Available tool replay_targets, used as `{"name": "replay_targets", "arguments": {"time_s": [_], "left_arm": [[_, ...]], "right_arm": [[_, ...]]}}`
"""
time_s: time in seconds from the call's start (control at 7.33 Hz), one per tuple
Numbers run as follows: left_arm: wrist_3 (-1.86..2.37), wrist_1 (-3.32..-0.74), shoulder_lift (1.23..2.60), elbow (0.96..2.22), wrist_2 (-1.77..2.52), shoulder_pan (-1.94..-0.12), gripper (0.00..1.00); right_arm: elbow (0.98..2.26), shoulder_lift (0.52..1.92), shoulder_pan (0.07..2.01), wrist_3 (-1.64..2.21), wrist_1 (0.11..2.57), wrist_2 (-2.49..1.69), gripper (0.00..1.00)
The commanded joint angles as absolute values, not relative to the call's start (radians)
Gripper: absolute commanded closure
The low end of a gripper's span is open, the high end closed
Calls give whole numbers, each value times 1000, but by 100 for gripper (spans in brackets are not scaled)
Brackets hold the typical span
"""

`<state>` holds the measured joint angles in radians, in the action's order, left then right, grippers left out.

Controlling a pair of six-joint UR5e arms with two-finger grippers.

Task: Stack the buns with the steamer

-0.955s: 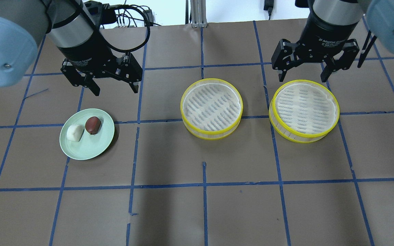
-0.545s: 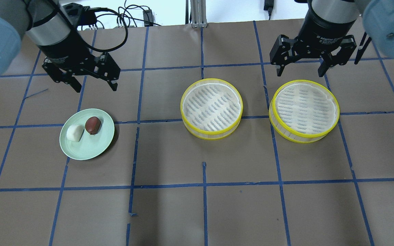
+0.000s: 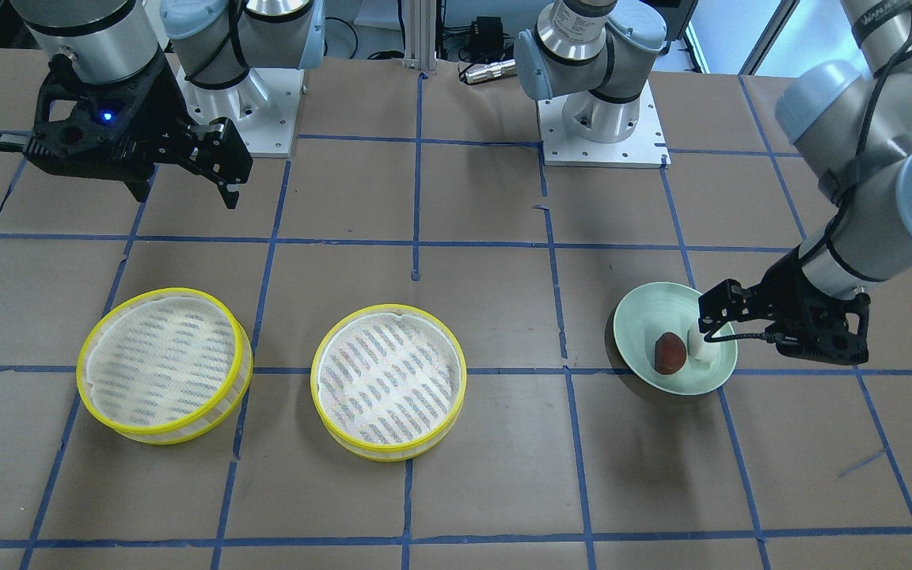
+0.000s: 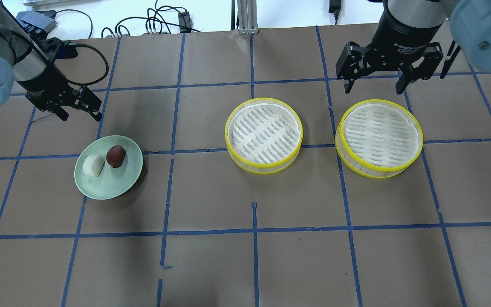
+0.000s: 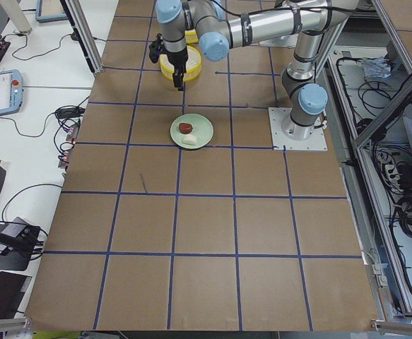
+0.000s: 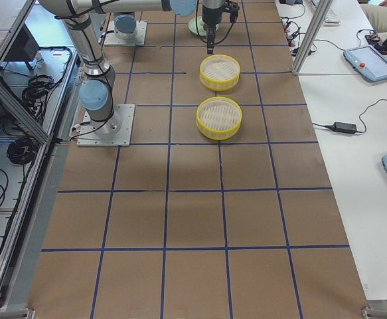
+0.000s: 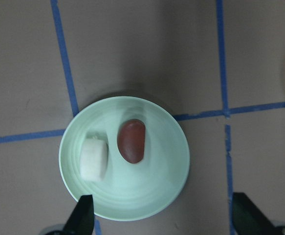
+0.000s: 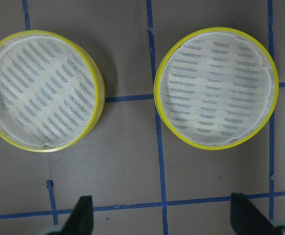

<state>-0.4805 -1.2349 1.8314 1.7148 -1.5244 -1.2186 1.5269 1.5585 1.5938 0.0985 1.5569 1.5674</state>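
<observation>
The plate (image 4: pixel 113 189) lies at the left of the table (image 4: pixel 254 264), and in it the left bun (image 4: pixel 93 165) is just beside the right bun (image 4: pixel 116 156). To its right stand the middle tray (image 4: pixel 264 135) and the right tray (image 4: pixel 379 137), apart.

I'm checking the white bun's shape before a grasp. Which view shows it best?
Left wrist-mounted: the white bun is close and unobstructed on the green plate. Overhead shows it whole but small; in front-facing the left gripper partly covers it; exterior left shows a speck; the others do not show it.
</observation>
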Motion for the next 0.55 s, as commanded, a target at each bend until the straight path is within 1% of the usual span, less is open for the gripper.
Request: {"name": "replay_targets", "arguments": {"time_s": [0.0,0.14,0.41], "left_arm": [[-541,-1060,1890,1833,-1523,-1161,0],[-543,-1057,1894,1850,-1523,-1152,4],[-541,-1058,1905,1859,-1532,-1150,9]], "right_arm": [[1526,1559,1594,100,1557,1568,0],[1526,1559,1594,100,1557,1568,0],[1526,1559,1594,100,1559,1569,0]]}}
